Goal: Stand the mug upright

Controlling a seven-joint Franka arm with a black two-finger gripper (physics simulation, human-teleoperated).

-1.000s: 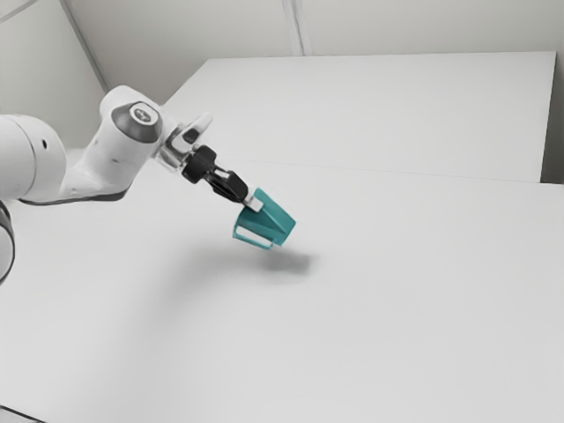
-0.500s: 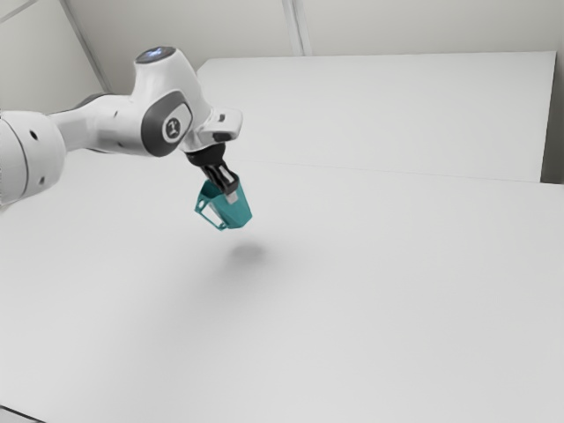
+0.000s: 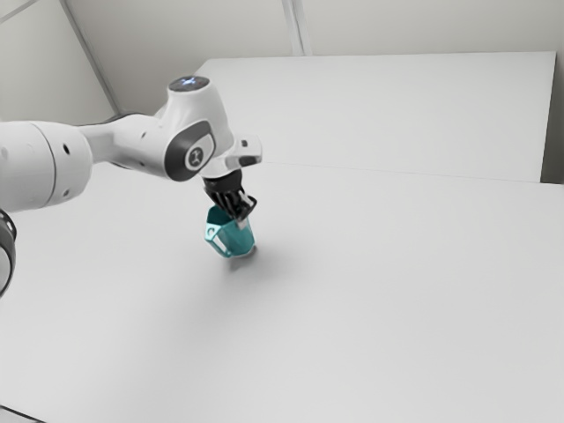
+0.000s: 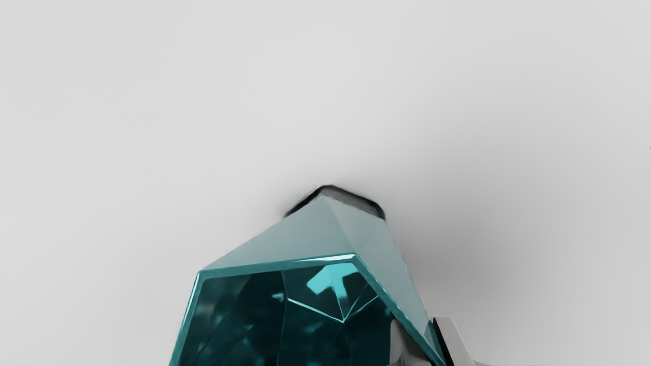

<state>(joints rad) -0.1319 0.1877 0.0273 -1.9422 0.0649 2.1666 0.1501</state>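
The teal faceted mug (image 3: 231, 241) is low over the white table, its open rim up and its body leaning slightly. Its base is at or very close to the surface; the exact contact cannot be told. My gripper (image 3: 242, 221) is at the rim, on the side toward the exterior view's right. In the wrist view the mug (image 4: 305, 249) opens toward the camera, and one finger of my gripper (image 4: 428, 335) is inside it, the other outside, with the wall pinched between them.
The white table (image 3: 379, 291) spreads around the mug, with a dark shadow beside its base. A pale panel (image 3: 379, 115) stands beyond the table at the back.
Over the last second my hand has swung to point more downward and the mug has tipped from strongly tilted to nearly upright. Since half a second ago both have come down toward the table.
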